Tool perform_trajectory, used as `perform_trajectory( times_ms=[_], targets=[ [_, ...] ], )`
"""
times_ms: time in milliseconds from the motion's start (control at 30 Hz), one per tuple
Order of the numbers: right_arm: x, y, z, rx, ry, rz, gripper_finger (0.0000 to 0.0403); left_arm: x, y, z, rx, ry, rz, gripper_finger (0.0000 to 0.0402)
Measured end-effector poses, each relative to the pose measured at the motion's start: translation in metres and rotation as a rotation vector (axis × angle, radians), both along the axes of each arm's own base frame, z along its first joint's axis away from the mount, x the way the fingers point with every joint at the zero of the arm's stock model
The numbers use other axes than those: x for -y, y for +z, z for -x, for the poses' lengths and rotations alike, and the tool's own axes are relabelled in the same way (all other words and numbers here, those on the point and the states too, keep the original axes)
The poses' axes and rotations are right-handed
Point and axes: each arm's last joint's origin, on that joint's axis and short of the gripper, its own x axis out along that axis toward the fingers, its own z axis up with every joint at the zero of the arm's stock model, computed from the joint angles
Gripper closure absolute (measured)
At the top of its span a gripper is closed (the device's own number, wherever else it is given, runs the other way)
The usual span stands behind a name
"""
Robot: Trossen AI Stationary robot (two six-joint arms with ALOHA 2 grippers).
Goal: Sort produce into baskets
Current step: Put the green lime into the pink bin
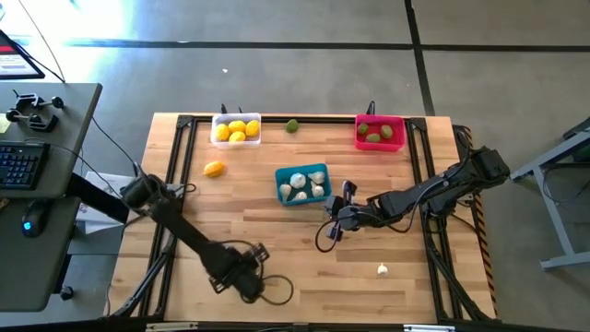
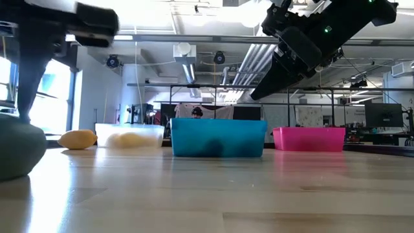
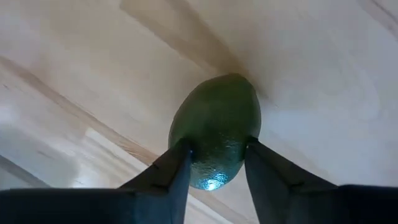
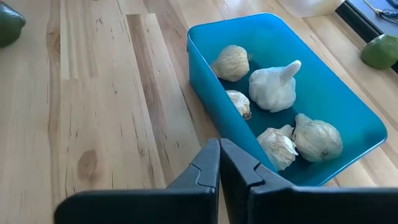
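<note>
A: Where is the left gripper [image 3: 216, 163], and what is between its fingers?

B: It is low over the near edge of the wooden table [image 1: 304, 267], with a green oval fruit [image 3: 216, 127] below the two dark fingers [image 3: 171, 171]. Both fingers seem to touch the fruit's sides in the left wrist view, but the gripper is still above it, not clamped on it. The fruit rests on the wood. From above, the gripper itself covers the fruit completely.

A: And in the low view?

B: Only a blurred dark-green lump at the left edge, cut off by the frame, with the arm a smear above it.

A: The right gripper [image 4: 219, 163]?

B: Fingers pressed together, nothing in them. It hangs just beside the teal basket [image 4: 339, 102], which holds five garlic bulbs [image 4: 272, 84].

A: Other produce?

B: One garlic bulb [image 1: 383, 269] lies loose, near the right gripper on the side towards the table's front edge. A lemon [image 1: 214, 168] lies loose beyond the left gripper, close to the white basket [image 1: 236, 130] of lemons at the far edge. A green fruit [image 1: 291, 125] sits between the white basket and the pink basket [image 1: 380, 132]; that one holds green fruits, though their count is hard to make out.

A: Anything else unclear?

B: In the low view the white basket is hazy and its contents only a yellow blur.
</note>
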Motion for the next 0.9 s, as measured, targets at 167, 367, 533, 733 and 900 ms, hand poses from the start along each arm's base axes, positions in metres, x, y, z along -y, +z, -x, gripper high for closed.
perform_trajectory(
  times_ms=[167,367,533,733,900],
  targets=[
    [-0.001,0.000,0.000,-0.001,0.004,-0.001,0.0402,-0.017,0.001,-0.012,-0.026,0.095,0.051,0.0302],
    [-0.006,0.000,0.002,-0.003,0.024,-0.002,0.0402,-0.029,0.005,-0.021,-0.027,0.132,0.112,0.0305],
    [-0.014,-0.002,0.006,-0.033,0.059,0.007,0.0402,-0.038,0.015,-0.026,0.018,0.172,0.155,0.0314],
    [-0.026,-0.003,0.010,-0.036,0.098,0.005,0.0402,-0.047,0.025,-0.034,0.046,0.233,0.258,0.0336],
    [-0.030,-0.002,0.012,-0.018,0.081,0.034,0.0402,-0.048,0.024,-0.034,0.047,0.221,0.243,0.0332]
  ],
)
